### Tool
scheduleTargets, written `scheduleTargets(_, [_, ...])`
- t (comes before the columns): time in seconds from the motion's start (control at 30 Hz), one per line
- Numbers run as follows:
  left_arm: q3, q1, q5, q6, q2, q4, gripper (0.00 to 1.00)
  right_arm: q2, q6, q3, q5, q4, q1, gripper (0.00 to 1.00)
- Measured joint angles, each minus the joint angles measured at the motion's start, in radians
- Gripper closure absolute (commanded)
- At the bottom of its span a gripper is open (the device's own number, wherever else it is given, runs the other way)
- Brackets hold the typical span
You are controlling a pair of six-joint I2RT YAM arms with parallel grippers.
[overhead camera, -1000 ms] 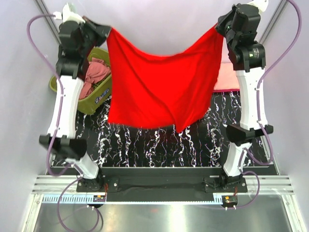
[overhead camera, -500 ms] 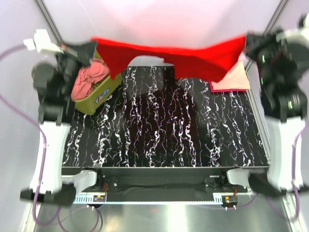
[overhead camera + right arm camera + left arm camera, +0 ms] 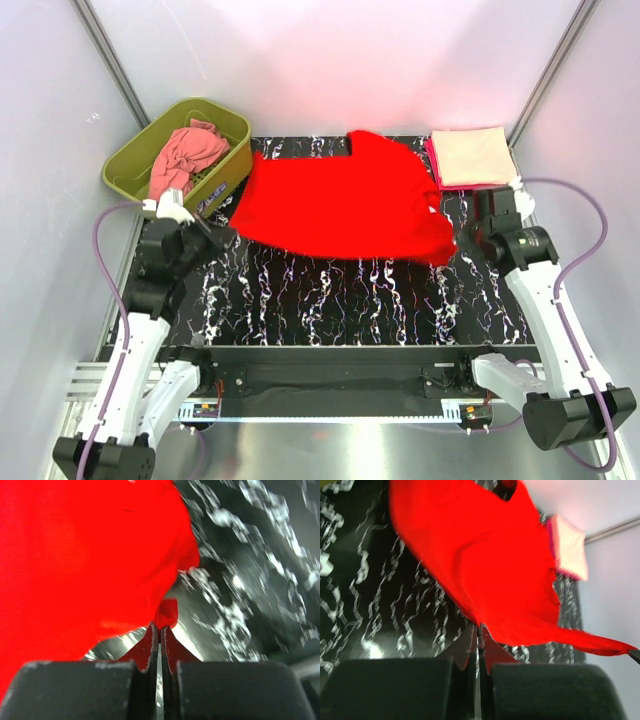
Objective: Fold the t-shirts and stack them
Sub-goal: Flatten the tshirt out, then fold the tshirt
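The bright red t-shirt (image 3: 340,205) lies spread over the back middle of the black marbled table (image 3: 350,300). My left gripper (image 3: 222,237) is shut on its near-left corner, low over the table; the left wrist view shows the shirt (image 3: 485,565) running from the gripper (image 3: 479,626). My right gripper (image 3: 462,245) is shut on the near-right corner, as the right wrist view shows (image 3: 160,626), with the red cloth (image 3: 85,555) to its left. A folded pale peach shirt (image 3: 472,155) lies at the back right on a magenta one (image 3: 431,160). A salmon-pink shirt (image 3: 185,160) is crumpled in the tub.
The olive-green tub (image 3: 130,165) stands at the back left, on the table's corner and close to my left arm. White walls with metal posts enclose the back and sides. The folded stack touches the red shirt's right edge.
Both arms swung the red shirt from hanging high in the air, out over the back, then down and toward the near side. Its back part now lies on the table, with the near edge still held up.
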Motion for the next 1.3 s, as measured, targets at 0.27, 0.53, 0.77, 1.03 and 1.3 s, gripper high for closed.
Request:
scheduleTargets(0.27, [-0.238,0.0,0.026,0.016,0.0,-0.039,1.0,-0.057,0.124,-0.155,0.007,-0.123,0.0,1.0])
scheduleTargets(0.53, [-0.282,-0.008,0.022,0.009,0.057,-0.069,1.0,-0.087,0.15,-0.176,0.028,-0.122,0.0,1.0])
scheduleTargets(0.77, [-0.283,-0.013,-0.019,-0.037,0.005,-0.089,1.0,-0.077,0.165,-0.237,0.036,-0.111,0.0,1.0])
scheduleTargets(1.03, [-0.283,-0.045,-0.173,-0.092,-0.082,-0.146,1.0,-0.058,0.17,-0.286,0.043,-0.082,0.0,1.0])
scheduleTargets(1.3, [-0.196,-0.045,-0.259,-0.087,0.198,-0.097,1.0,0.211,0.026,-0.103,0.076,0.101,0.0,1.0])
